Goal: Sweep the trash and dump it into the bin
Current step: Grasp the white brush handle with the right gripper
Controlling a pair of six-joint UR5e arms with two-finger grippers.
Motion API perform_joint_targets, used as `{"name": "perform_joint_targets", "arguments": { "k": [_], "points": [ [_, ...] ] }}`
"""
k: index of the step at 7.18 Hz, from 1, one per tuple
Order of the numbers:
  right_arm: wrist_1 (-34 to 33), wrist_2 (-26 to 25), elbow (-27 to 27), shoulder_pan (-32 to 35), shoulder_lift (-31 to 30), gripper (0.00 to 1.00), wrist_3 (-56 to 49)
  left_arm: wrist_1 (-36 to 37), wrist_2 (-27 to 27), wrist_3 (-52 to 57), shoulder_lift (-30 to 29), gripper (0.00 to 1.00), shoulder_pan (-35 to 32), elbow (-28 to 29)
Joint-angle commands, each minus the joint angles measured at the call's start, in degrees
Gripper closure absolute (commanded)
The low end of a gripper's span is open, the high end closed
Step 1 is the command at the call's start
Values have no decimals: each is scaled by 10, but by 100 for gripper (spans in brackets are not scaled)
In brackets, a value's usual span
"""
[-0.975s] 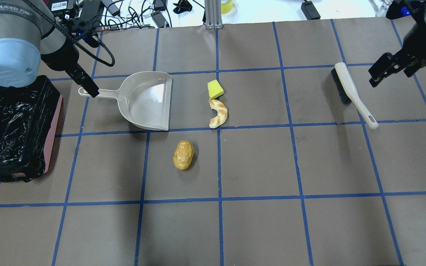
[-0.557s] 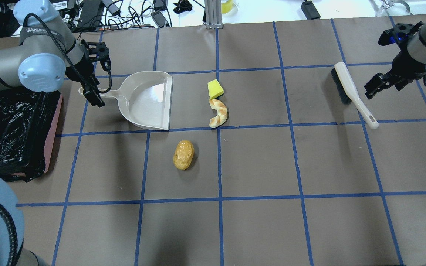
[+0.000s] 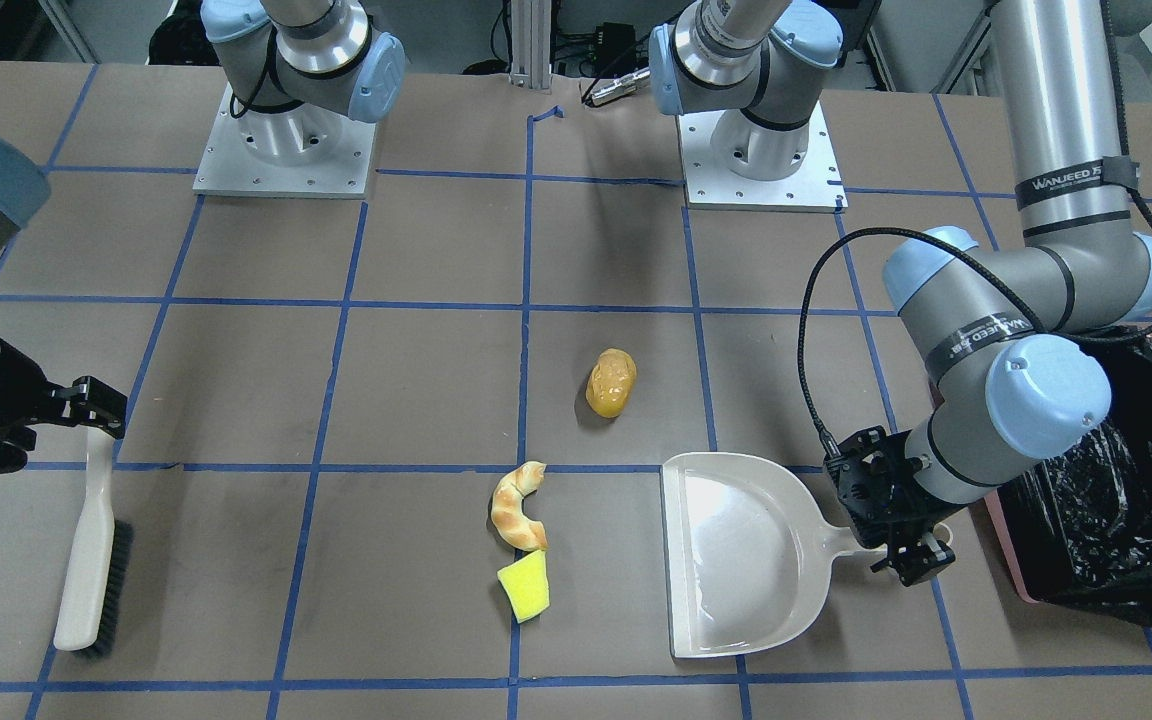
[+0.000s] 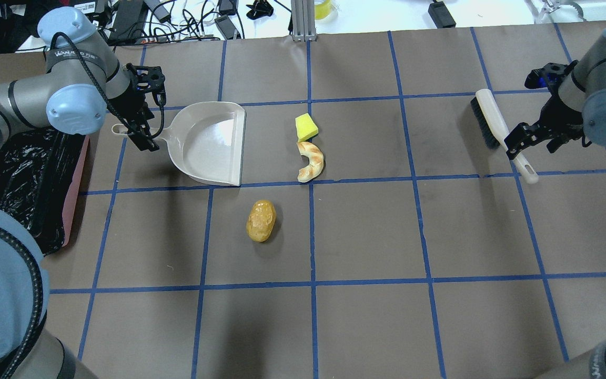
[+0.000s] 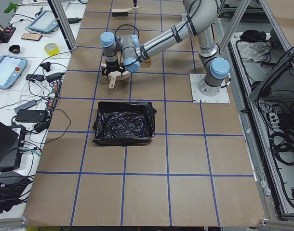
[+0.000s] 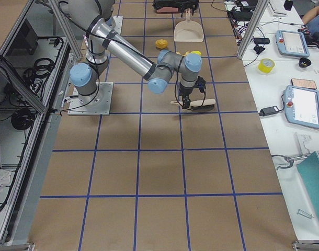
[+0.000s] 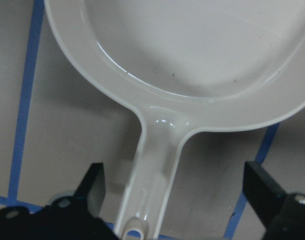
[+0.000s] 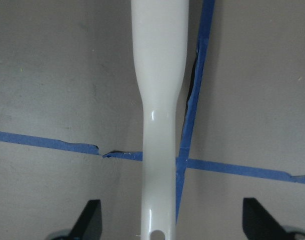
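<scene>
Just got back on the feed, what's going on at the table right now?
The left end effector is open above the dustpan handle; the right end effector is open above the brush handle. Neither tool is gripped yet. The sponge, croissant and potato lie unswept on the table, and the bin sits on the robot's left side.

brown table [image 4: 366, 326] with a blue tape grid [image 4: 312, 237], 6 things on it: dustpan [image 4: 208, 145], sponge [image 4: 306, 127] touching croissant [image 4: 311, 160], potato [image 4: 261, 220] nearby, brush [image 4: 495, 126] at one end, bin [image 4: 76, 189] at the other
</scene>
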Motion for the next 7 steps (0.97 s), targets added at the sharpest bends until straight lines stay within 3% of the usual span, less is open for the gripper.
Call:
{"name": "perform_joint_targets", "arguments": {
  "k": [1,4,6,7],
  "points": [
    [1,1,23,0,3,6,0,7,4,69,-10,3,1,2],
    [-3,1,21,0,3,27,-2,8,-2,71,-23,3,1,-3],
    [-5,1,20,0,3,33,-2,12,-1,65,-37,3,0,-4],
    [-4,1,20,0,3,44,-2,12,-2,65,-36,3,0,-5]
  ]
}}
